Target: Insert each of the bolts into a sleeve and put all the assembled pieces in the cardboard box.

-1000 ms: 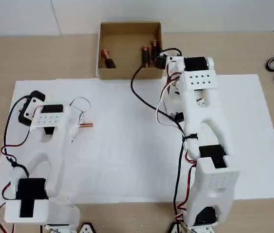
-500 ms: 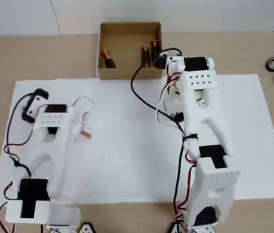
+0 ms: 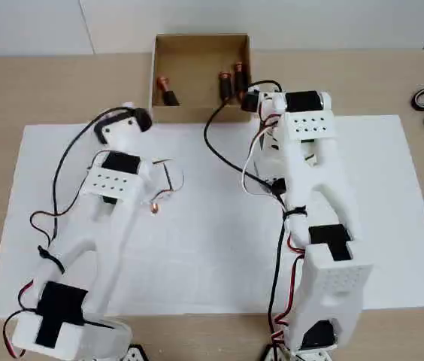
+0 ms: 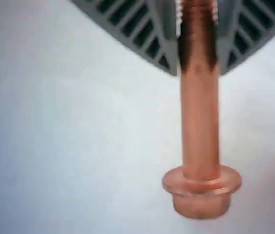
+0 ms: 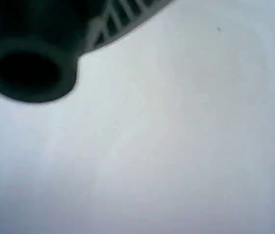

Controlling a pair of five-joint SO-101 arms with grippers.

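We see the left tool (image 4: 198, 39) clamped on the threaded end of a copper bolt (image 4: 199, 131); the right tool (image 5: 64, 24) grips a black sleeve (image 5: 29, 73).

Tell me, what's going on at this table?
Two robot arms are mid-assembly. The left arm's tool grips a copper-coloured flanged bolt by its threaded end, head pointing outward, over the white paper sheet. The right arm's tool holds a black cylindrical sleeve near the brown cardboard box, its open end facing the wrist camera. The two parts are apart, not yet joined. Three assembled pieces already lie in the box.
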